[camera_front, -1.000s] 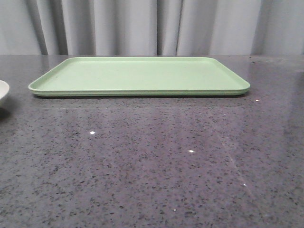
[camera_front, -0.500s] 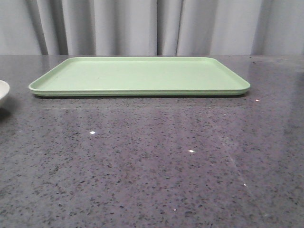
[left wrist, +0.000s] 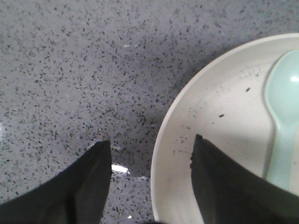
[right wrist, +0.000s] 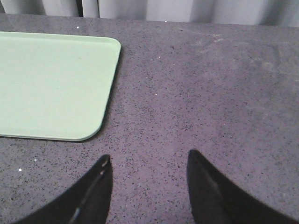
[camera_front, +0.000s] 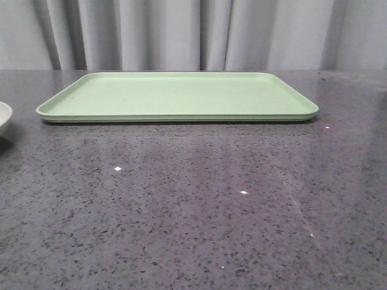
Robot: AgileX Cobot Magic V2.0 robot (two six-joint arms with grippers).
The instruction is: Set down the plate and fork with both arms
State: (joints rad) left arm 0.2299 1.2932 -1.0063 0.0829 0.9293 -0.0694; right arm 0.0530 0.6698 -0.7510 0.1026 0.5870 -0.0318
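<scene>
So basically only my left gripper's moved: it hangs spread astride the plate (left wrist: 219,121) rim, right gripper (right wrist: 148,175) spread above bare worktop (right wrist: 205,93) beside the tray (right wrist: 51,84).

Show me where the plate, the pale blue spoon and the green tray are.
plate (left wrist: 210,121), left wrist view, bare inner surface.
pale blue spoon (left wrist: 286,84), left wrist view, its bowl.
green tray (camera_front: 181,93), front view, flat middle.

speckled off-white plate (left wrist: 219,135) flat on countertop (left wrist: 70,70).
</scene>
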